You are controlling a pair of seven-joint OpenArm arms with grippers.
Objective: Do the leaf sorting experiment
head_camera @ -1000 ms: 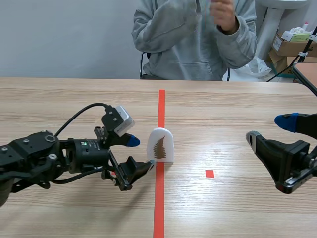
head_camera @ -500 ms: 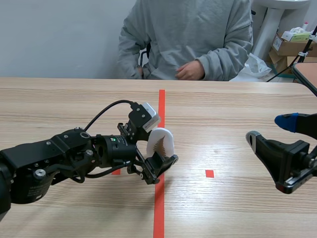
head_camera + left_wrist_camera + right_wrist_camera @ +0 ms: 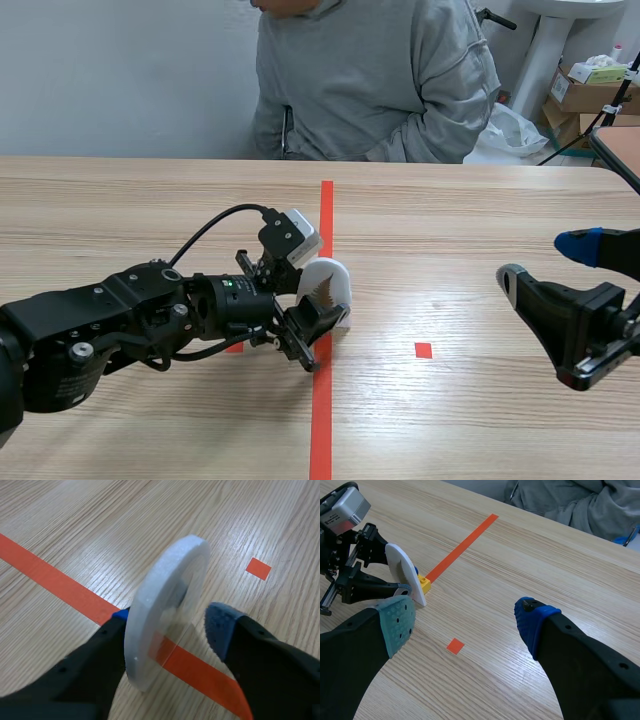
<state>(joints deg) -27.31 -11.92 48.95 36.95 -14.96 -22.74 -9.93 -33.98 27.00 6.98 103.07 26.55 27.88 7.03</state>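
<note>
- The white leaf plaque (image 3: 327,290) sits in the middle of the table (image 3: 120,210), right on the long red tape line (image 3: 323,400). It leans a little.
- A small yellow block (image 3: 423,583) touches the foot of the plaque.
- The left gripper (image 3: 308,305) is around the plaque. Its fingers are closing. One finger touches the plaque's back, and the other pad (image 3: 220,625) is near its face with a gap between them.
- The right gripper (image 3: 545,262) hangs above the right side of the table, well apart from the plaque, with its fingers spread wide.
- Bare wood lies between the two grippers, with only a small red tape square (image 3: 423,350) there.
- A person (image 3: 380,80) in a grey top sits at the far edge of the table, well behind the plaque.
- Cardboard boxes (image 3: 590,85) stand off the table at the far right.
</note>
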